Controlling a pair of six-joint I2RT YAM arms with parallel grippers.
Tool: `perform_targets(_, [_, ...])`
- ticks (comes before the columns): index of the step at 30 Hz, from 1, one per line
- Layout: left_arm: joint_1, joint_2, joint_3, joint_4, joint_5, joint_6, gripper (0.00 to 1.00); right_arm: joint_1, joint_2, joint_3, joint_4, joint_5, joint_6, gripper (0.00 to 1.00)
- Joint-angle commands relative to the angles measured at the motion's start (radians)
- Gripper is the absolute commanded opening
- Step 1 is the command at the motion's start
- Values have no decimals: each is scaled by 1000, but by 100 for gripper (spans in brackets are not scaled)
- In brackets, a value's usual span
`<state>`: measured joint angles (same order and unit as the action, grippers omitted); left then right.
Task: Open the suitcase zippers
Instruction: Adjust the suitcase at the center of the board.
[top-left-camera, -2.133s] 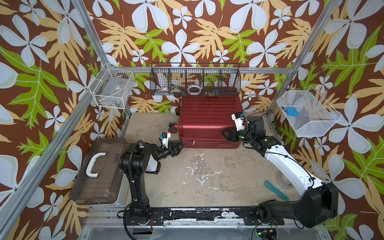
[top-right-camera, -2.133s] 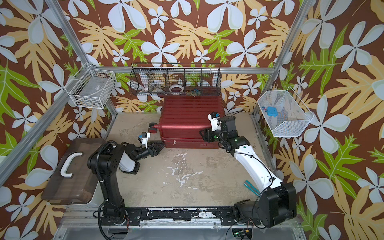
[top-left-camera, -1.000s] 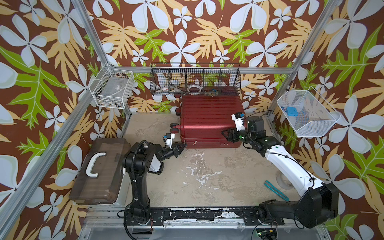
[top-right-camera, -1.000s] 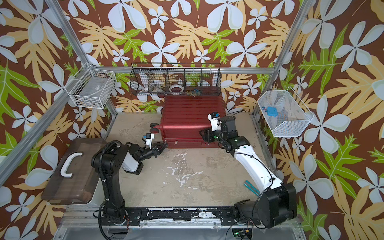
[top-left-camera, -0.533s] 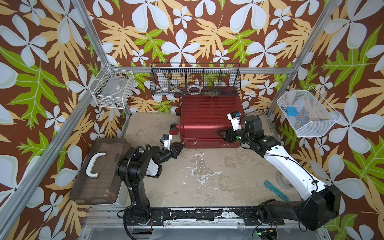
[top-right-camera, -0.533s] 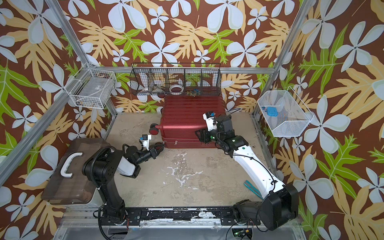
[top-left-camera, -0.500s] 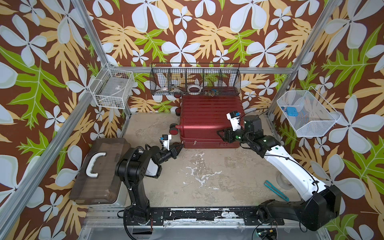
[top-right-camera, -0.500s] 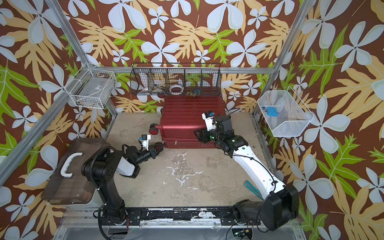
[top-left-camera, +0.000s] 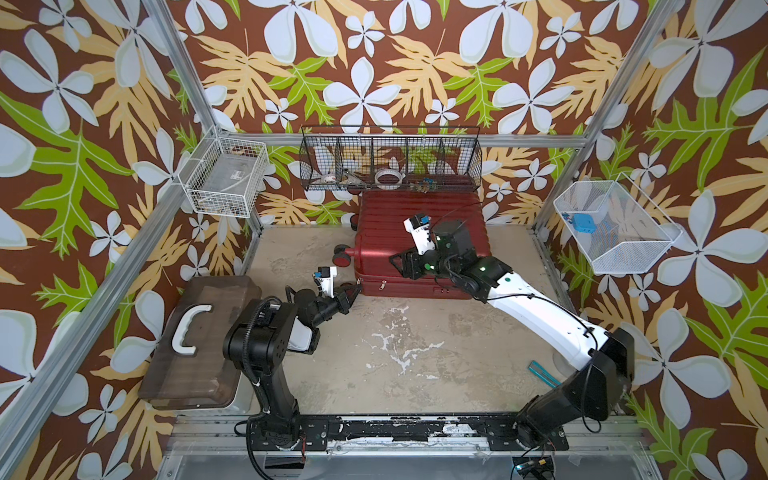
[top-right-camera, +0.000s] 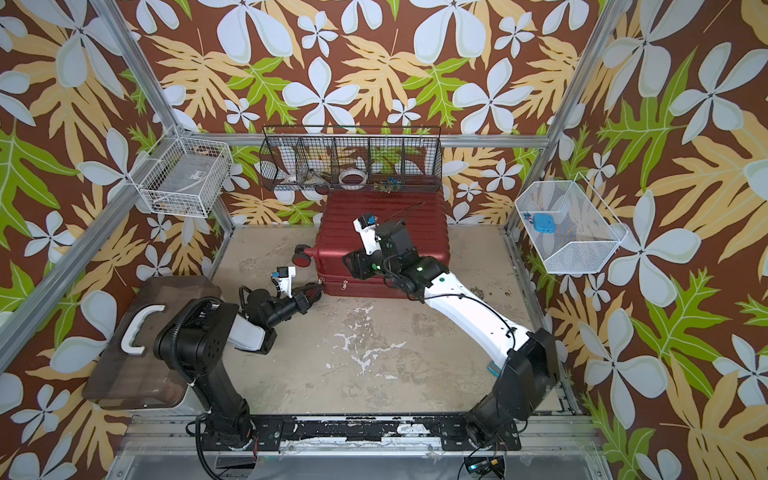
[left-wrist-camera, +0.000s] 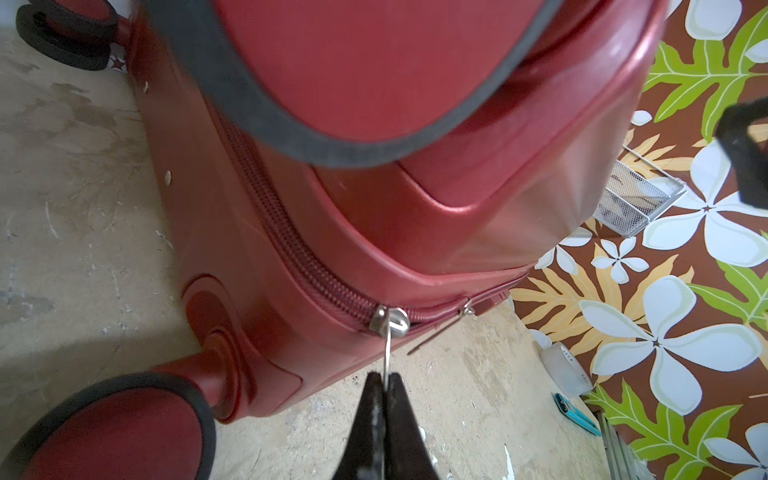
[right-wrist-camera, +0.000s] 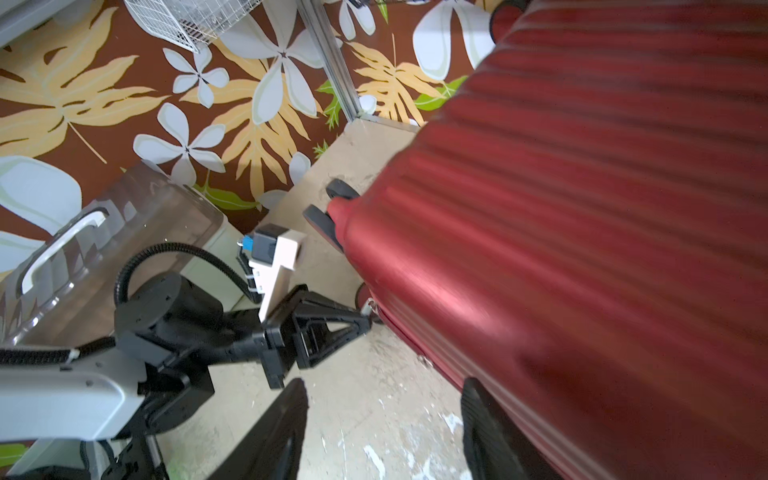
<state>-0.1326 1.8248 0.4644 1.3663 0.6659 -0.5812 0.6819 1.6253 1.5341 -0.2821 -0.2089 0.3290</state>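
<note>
Zipper (left-wrist-camera: 291, 232) first, nearest me: its metal pull tab (left-wrist-camera: 387, 349) is pinched tight between the tips of the left gripper (left-wrist-camera: 384, 382), at the suitcase (top-left-camera: 382, 224) corner by a wheel (left-wrist-camera: 116, 428). Beyond, the right gripper (right-wrist-camera: 384, 384) hangs with its jaws apart over the lid's front edge. The suitcase lies flat at the far end of the table (top-left-camera: 374, 353), under the wire basket (top-left-camera: 390, 162).

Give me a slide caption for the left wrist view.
The left gripper pinches a metal pull tab on the zipper of the red suitcase.
</note>
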Motion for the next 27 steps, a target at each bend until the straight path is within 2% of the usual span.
perform_targets(1, [8,-8,-1,13,-129,-15,0,39,108,162,-17,97,18,60])
perform_targets(7, [8,2,-13,14,-125,-28,0,100,459,627,-166,217,-47,63])
perform_targets(11, [9,20,-21,32,-121,-38,0,109,719,986,-205,190,-2,62])
perform_targets(13, [8,21,-26,40,-125,-37,0,107,805,1101,-194,186,38,60])
perform_targets(17, [11,5,-36,44,-152,-29,0,100,816,1022,-116,186,126,57])
perform_targets(22, [31,-11,-32,20,-189,-43,0,45,818,946,-293,217,210,57])
perform_targets(24, [38,-10,-29,12,-192,-50,0,23,789,856,-335,213,220,58])
perform_targets(27, [41,-13,-30,8,-189,-43,0,7,679,638,-313,237,208,59])
